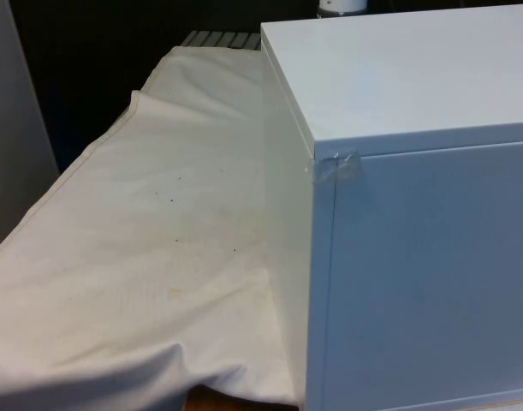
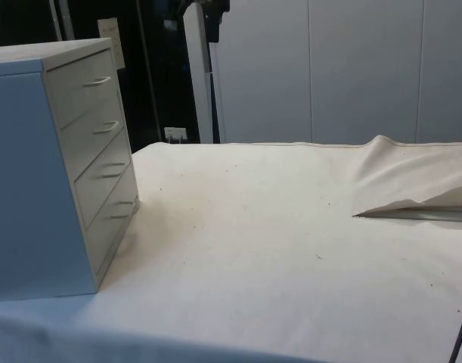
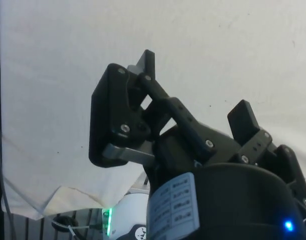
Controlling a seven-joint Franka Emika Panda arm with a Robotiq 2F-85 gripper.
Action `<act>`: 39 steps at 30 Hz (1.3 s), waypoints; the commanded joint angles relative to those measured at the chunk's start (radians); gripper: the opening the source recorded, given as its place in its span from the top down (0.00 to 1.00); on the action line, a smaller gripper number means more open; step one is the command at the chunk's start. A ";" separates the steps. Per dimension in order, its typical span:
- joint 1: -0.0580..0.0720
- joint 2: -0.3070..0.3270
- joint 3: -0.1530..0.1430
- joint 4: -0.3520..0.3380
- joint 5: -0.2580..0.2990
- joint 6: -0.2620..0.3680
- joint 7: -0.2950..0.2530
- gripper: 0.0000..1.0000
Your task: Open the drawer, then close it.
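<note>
The gripper (image 3: 193, 82) is hanging with fingers spread apart above the white cloth (image 2: 276, 227); the chest of drawers (image 2: 57, 166) is standing at the table's edge, all four drawers shut.

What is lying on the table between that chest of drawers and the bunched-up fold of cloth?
Nothing but bare white cloth. In the side view, the stretch from the chest of drawers to the raised fold holds no objects.
</note>
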 commanded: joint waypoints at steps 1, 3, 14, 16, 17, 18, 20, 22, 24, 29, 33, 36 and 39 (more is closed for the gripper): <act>0.001 0.004 -0.001 0.000 0.008 0.013 0.008 0.00; 0.000 0.004 0.000 0.000 0.001 0.007 0.011 0.00; 0.002 0.067 0.009 0.034 0.006 0.040 0.083 0.00; 0.002 0.075 0.010 0.038 0.005 0.043 0.095 0.00; 0.002 0.084 0.011 0.041 0.006 0.046 0.108 0.00; 0.002 0.079 0.010 0.040 0.001 0.037 0.099 0.00; 0.002 0.091 0.011 0.043 0.006 0.051 0.119 0.00; 0.002 0.096 0.011 0.044 0.007 0.057 0.131 0.00; 0.002 0.102 0.011 0.043 0.008 0.066 0.147 0.00; 0.002 0.108 0.010 0.041 0.010 0.081 0.171 0.00; 0.002 0.117 0.009 0.040 0.011 0.098 0.200 0.00; 0.001 0.121 0.009 0.040 0.012 0.105 0.218 0.00; 0.001 0.123 0.009 0.041 0.013 0.109 0.229 0.00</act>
